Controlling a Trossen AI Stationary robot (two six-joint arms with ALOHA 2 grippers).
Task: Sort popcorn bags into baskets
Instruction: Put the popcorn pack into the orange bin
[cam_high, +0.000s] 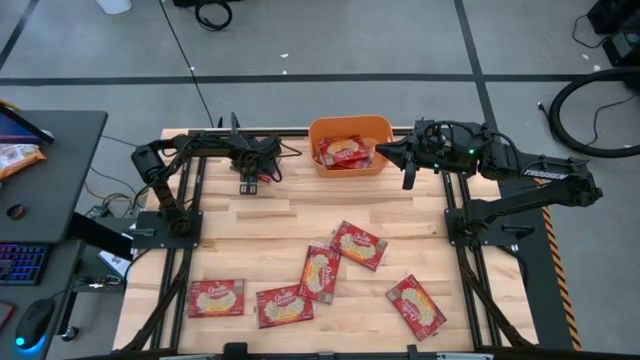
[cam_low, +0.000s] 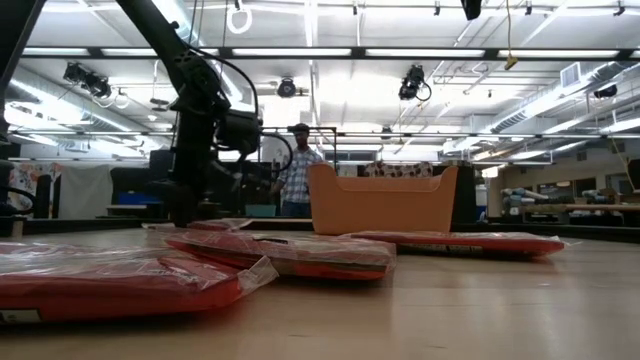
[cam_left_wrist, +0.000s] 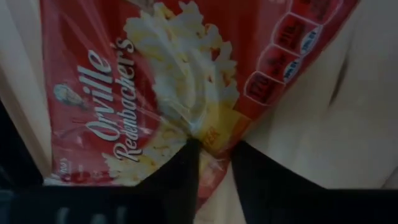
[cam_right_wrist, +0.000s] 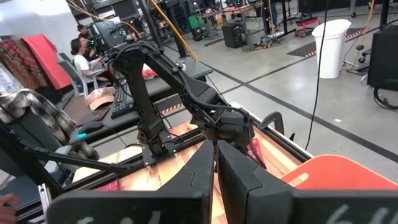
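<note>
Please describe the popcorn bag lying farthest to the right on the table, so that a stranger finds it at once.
On the wooden table, look away from the orange basket to the row of loose red bags at the opposite side. The bag farthest right lies alone and diagonal, touching no other bag, while its nearest neighbours overlap.

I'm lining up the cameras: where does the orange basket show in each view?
High view: orange basket, top centre of the table.
Low view: centre, behind the popcorn bags.
Left wrist view: not in it.
Right wrist view: lower right edge, to the right of the gripper's fingers.
Shared landmark: the left arm beside it.
</note>
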